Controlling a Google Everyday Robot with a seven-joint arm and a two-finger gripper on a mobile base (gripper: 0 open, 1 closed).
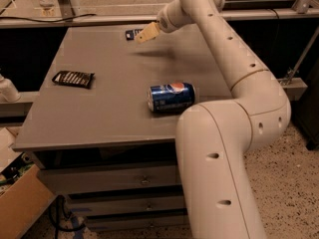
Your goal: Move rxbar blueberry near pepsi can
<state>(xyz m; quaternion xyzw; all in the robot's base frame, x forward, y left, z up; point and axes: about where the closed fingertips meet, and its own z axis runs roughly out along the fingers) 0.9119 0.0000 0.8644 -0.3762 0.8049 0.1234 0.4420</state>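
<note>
The rxbar blueberry (131, 34), a dark navy wrapper, lies flat at the far edge of the grey table (99, 108); my gripper partly covers it. My gripper (143, 36), with tan fingers, hovers just in front of the bar's right end, reaching in from the right. The pepsi can (171, 97) lies on its side near the table's middle right, well in front of the bar and gripper.
A black-brown wrapper with pale stripes (73, 78) lies on the table's left side. My arm's large white links (234, 133) rise at the table's right front. A cardboard box (20, 203) sits on the floor at lower left.
</note>
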